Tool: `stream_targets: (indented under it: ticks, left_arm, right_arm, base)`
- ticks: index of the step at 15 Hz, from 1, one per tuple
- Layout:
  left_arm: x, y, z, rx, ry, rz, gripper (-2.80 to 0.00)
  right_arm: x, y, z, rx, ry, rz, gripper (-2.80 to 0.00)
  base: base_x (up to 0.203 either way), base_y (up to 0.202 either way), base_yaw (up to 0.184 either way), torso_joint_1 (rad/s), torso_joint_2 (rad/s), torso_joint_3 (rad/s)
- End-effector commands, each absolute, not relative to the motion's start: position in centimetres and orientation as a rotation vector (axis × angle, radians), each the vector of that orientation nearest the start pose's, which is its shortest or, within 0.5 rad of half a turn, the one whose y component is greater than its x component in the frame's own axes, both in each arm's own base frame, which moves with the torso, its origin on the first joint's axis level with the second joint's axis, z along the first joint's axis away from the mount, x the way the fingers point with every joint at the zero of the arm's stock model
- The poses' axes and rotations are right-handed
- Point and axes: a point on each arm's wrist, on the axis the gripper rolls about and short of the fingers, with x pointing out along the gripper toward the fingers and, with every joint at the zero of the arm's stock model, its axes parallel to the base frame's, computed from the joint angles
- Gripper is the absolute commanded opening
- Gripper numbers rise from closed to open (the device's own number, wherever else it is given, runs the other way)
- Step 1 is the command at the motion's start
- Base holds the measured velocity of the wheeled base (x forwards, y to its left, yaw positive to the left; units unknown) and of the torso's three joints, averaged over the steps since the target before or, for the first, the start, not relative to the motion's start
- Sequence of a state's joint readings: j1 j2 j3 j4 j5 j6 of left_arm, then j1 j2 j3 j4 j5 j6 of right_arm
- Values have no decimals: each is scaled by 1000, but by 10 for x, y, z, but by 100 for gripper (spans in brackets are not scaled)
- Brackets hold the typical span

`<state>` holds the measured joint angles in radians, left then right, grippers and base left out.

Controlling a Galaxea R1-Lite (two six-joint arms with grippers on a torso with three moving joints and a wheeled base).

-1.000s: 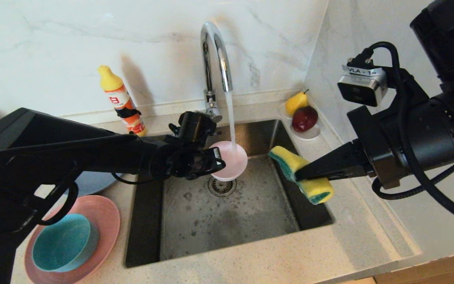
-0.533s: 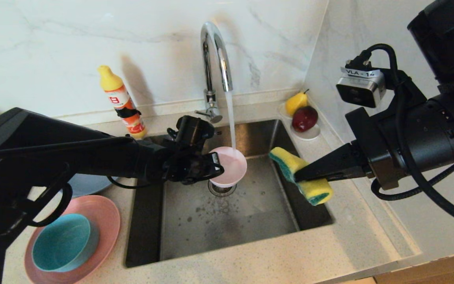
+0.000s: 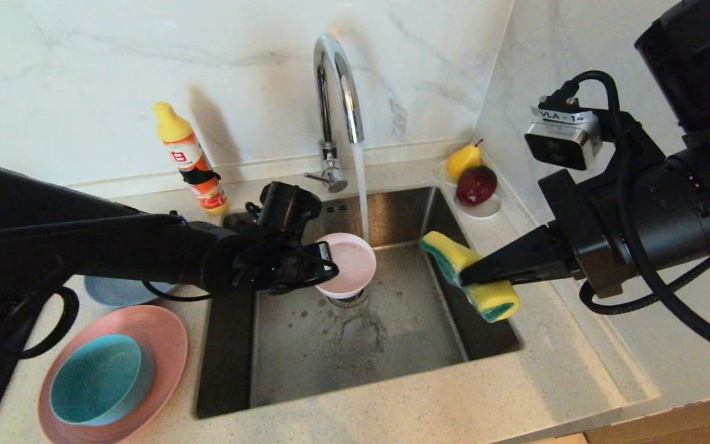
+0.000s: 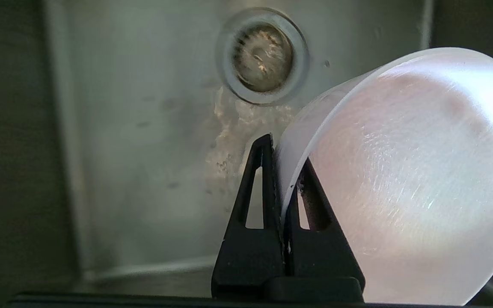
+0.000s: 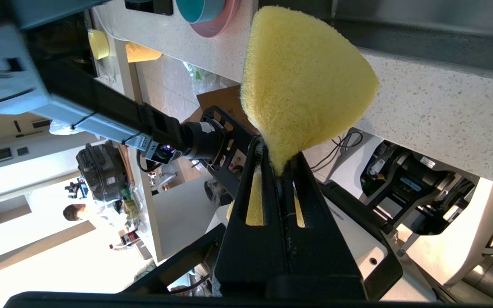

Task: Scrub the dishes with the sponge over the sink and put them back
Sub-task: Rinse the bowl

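Pale pink bowl (image 3: pixel 347 264) hangs tilted over the sink (image 3: pixel 386 345), just beside the running water, its rim pinched in the left tool (image 3: pixel 324 262). Judged best: keep that rim grip firm and bring bowl and sponge (image 3: pixel 472 274) together. The right tool (image 3: pixel 475 273) clamps the sponge's waist. Teal bowl (image 3: pixel 99 379) on pink plate (image 3: pixel 164 333) waits on the desk (image 3: pixel 392 413); tap (image 3: pixel 336 80) crowds overhead.
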<state>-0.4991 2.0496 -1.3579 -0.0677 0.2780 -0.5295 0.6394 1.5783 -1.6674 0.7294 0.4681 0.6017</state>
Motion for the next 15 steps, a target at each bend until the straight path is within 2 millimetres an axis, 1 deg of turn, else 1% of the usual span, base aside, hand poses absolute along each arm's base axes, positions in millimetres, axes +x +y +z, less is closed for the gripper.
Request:
stream_targets:
  ticks: [1, 3, 7, 11, 15]
  left_arm:
    - [340, -168, 183, -269, 524, -28, -280]
    - [331, -154, 195, -210, 392, 12, -280]
    - [305, -136, 211, -111, 125, -3, -280]
    - [290, -128, 221, -48, -110, -9, -280]
    - [278, -122, 228, -24, -304, -8, -280]
  right_arm:
    - [197, 159, 328, 463, 984, 824, -280]
    - [197, 160, 325, 461, 997, 820, -280]
    - [199, 161, 323, 459, 1004, 815, -280]
    - [202, 163, 314, 454, 1037, 799, -280]
    - [201, 163, 316, 455, 1028, 804, -280]
  base:
    - [0, 0, 0, 0, 0, 0]
    - [0, 0, 0, 0, 0, 0]
    - [0, 0, 0, 0, 0, 0]
    - [0, 0, 0, 0, 0, 0]
    - [0, 0, 0, 0, 0, 0]
